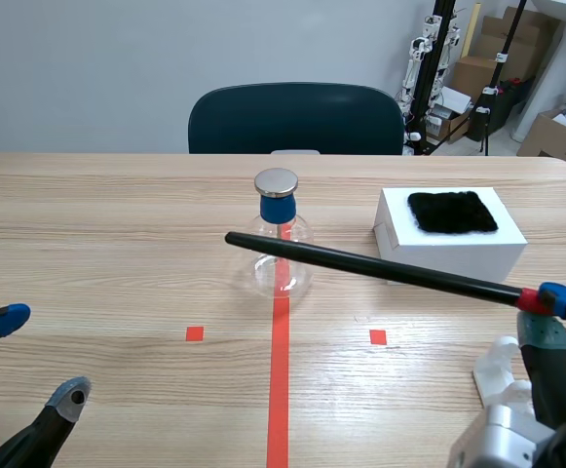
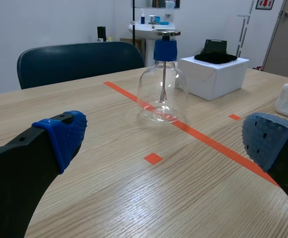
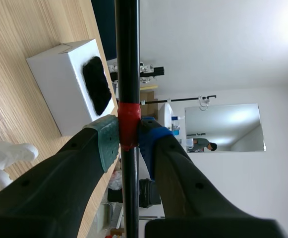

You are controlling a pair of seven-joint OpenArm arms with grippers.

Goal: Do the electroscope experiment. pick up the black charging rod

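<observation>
A long black charging rod (image 1: 360,262) with a red band hangs in the air above the table, its free end in front of the electroscope. My right gripper (image 1: 547,303) is shut on the rod at its red band (image 3: 129,125), with the rod (image 3: 127,59) pinched between the two pads. The electroscope (image 1: 281,244) is a clear glass flask with a blue neck and a metal disc on top; it stands on the red tape line ahead of my left gripper (image 2: 163,136). My left gripper (image 1: 31,359) is open and low at the near left, holding nothing.
A white box (image 1: 450,244) with a black fur cloth (image 1: 451,212) on top stands to the right of the flask. A white stand (image 1: 502,375) lies by my right gripper. A dark chair (image 1: 295,118) is behind the far table edge.
</observation>
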